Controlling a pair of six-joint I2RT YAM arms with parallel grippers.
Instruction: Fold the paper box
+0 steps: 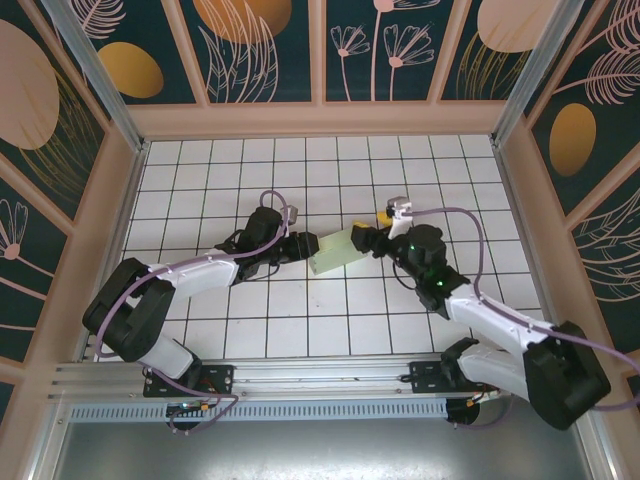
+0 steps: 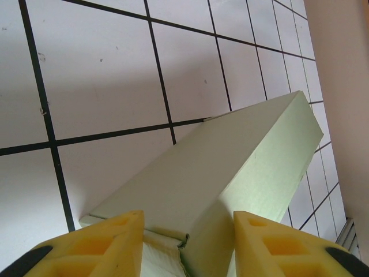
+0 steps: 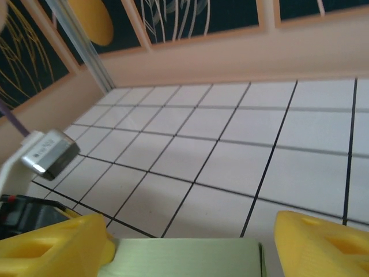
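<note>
Pale mint-green card paper box (image 1: 335, 250): formed into a long flat rectangular shape, sides closed up. It is near the middle of the white-tiled desk (image 1: 250, 330), long axis running left-right between the two arms. Can't tell if it rests flat on the tiles or is raised.

Left gripper (image 1: 303, 246) is grasping the paper box (image 2: 230, 184) by its left end. In the left wrist view both yellow fingers (image 2: 109, 245) press against the sides of that end, and the rest of the box sticks out ahead over the grid lines.

Right gripper (image 1: 372, 238) is at the opposite end, released. In the right wrist view its jaws are spread wider than the box (image 3: 187, 257): one yellow finger (image 3: 57, 245) touches the edge, with a visible gap at the other.

A peach wall (image 1: 320, 120) with dark floral panels surrounds the desk.
</note>
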